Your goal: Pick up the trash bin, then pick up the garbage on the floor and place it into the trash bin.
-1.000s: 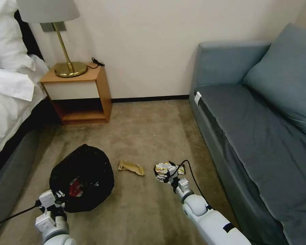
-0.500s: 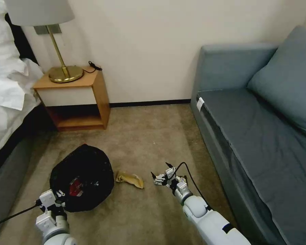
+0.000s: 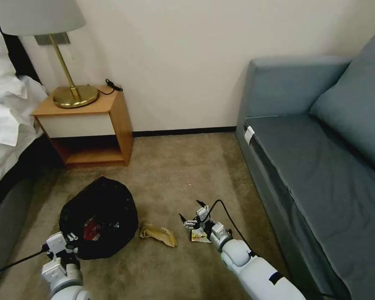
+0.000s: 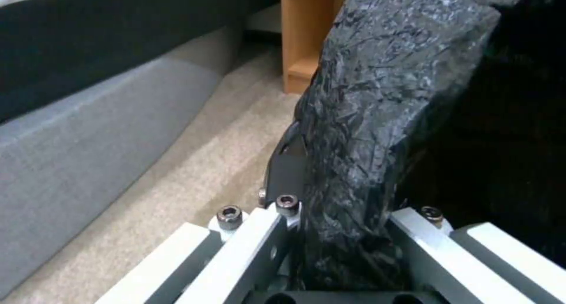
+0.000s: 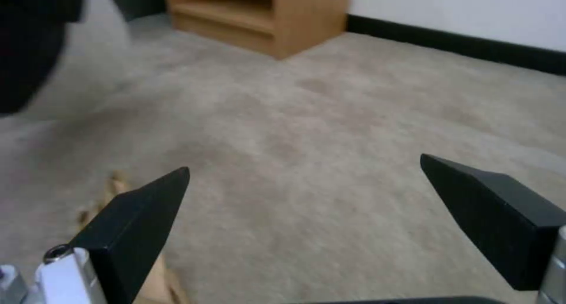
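The left gripper (image 4: pixel 336 255) clamps the bag-draped rim of the trash bin (image 3: pixel 98 216). The right gripper (image 3: pixel 190 216) is spread wide and empty; the snack bar wrapper (image 3: pixel 199 236) lies just behind its fingertips, the tan wrapper (image 3: pixel 158 234) beside them.

A brass-based lamp (image 3: pixel 73 93) stands on a wooden bedside table (image 3: pixel 89 125) at upper left; a grey-blue fabric sofa (image 3: pixel 321 166) fills the right.

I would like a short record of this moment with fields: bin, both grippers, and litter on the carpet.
bin: trash bin, black bag over its rim, red item inside
left gripper: left gripper shut on the bin's bagged rim
right gripper: right gripper open, low over the carpet, holding nothing
litter 1: tan wrapper on the carpet, beside the bin
litter 2: gold snack wrapper on the carpet beside the right gripper
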Tool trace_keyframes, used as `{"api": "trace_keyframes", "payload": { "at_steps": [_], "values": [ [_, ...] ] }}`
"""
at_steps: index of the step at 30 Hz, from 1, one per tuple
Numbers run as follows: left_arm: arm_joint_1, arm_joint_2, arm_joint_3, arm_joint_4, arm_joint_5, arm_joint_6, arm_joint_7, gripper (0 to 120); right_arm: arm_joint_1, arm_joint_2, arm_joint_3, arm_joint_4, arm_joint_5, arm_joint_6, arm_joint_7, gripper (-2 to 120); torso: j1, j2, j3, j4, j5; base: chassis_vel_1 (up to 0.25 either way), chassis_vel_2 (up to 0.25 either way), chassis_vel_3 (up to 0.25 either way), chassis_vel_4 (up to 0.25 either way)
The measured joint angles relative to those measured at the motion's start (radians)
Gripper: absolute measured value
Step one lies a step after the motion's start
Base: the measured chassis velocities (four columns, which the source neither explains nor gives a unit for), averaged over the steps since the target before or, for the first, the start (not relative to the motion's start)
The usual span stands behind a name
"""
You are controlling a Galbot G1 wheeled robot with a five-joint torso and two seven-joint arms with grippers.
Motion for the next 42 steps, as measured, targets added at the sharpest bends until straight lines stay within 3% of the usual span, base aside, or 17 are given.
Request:
{"api": "trace_keyframes", "payload": {
  "at_steps": [4,9,12,16,24,35,42],
  "values": [
    [0.001,0.006,-0.003,0.001,-0.005,0.0,0.0,2,0.038,0.005,-0.037,0.002,0.003,-0.032,-0.019,100,0.0,0.0,0.0,0.0001,0.0,0.0,0.0,0.0,0.0],
    [0.003,0.017,-0.007,0.003,-0.014,0.002,0.0,2,0.104,0.024,-0.08,0.005,0.034,-0.146,-0.068,100,0.0,0.0,0.0,0.0002,0.0,0.0,0.0,0.0,0.0],
    [0.001,0.02,-0.008,0.009,-0.018,0.002,0.0,2,0.168,0.059,-0.104,-0.06,0.038,-0.209,-0.106,100,0.0,0.0,0.0,0.0001,-0.0001,0.0,0.0,0.0,0.0],
    [-0.003,0.017,-0.008,0.017,-0.019,0.002,0.0,2,0.224,0.109,-0.112,-0.159,0.002,-0.23,-0.162,100,0.0,0.0,0.0,0.0003,-0.0002,0.0,0.0,0.0,0.0],
    [0.002,0.014,-0.01,0.015,-0.017,0.002,-0.001,2,0.291,0.191,-0.133,-0.341,-0.131,-0.197,-0.299,100,0.0,0.0,0.0,0.0001,-0.0002,0.0,0.0,0.0,0.0],
    [-0.009,0.015,-0.01,0.013,-0.017,0.008,-0.002,2,0.333,0.308,-0.103,-0.582,-0.284,-0.117,-0.322,100,0.0,0.0,0.0,0.0003,0.0002,0.0,0.0,0.0,0.0],
    [-0.017,0.013,-0.01,0.033,-0.017,0.01,-0.002,2,0.345,0.311,-0.09,-0.657,-0.316,-0.079,-0.317,76,0.0,0.0,0.0,0.0002,0.0001,0.0,0.0,0.0,0.0]
  ]
}}
